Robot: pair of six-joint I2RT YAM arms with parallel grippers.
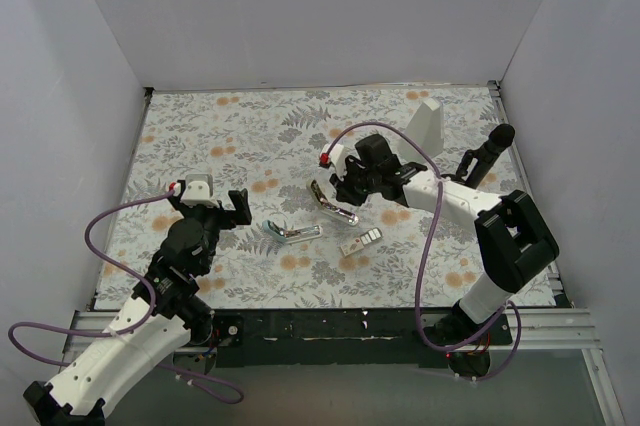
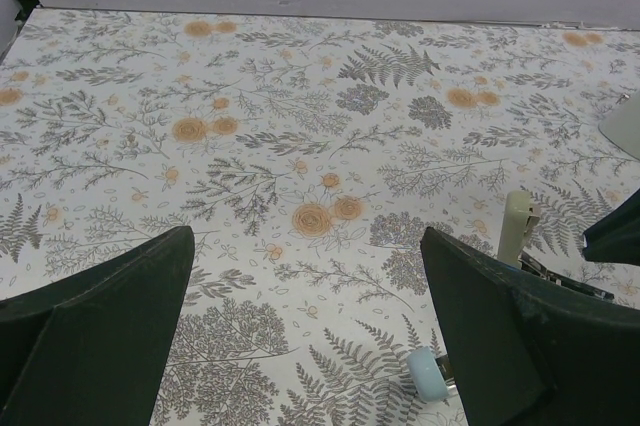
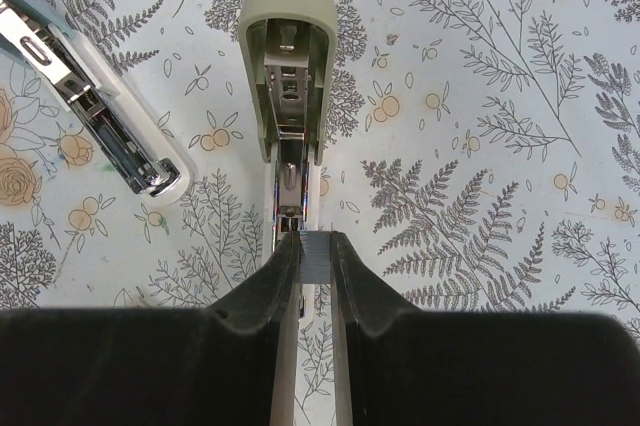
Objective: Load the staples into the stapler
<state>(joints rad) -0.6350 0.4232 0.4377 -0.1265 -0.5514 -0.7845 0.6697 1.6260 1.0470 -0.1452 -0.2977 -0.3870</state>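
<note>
The light blue stapler (image 1: 293, 234) lies open on the floral cloth mid-table, its silver channel showing (image 3: 95, 96); its tip shows in the left wrist view (image 2: 428, 374). The small cream staple box (image 1: 360, 242) lies just to its right. My right gripper (image 1: 335, 189) (image 3: 315, 241) is shut on a grey strip of staples (image 3: 316, 258), held just above the rear of the open channel of the beige/olive stapler (image 3: 287, 66) (image 1: 333, 204). My left gripper (image 1: 215, 208) (image 2: 305, 256) is open and empty, left of the blue stapler.
A tall white wedge-shaped block (image 1: 428, 121) stands at the back right, with a dark upright post (image 1: 488, 156) near the right wall. White walls enclose the table on three sides.
</note>
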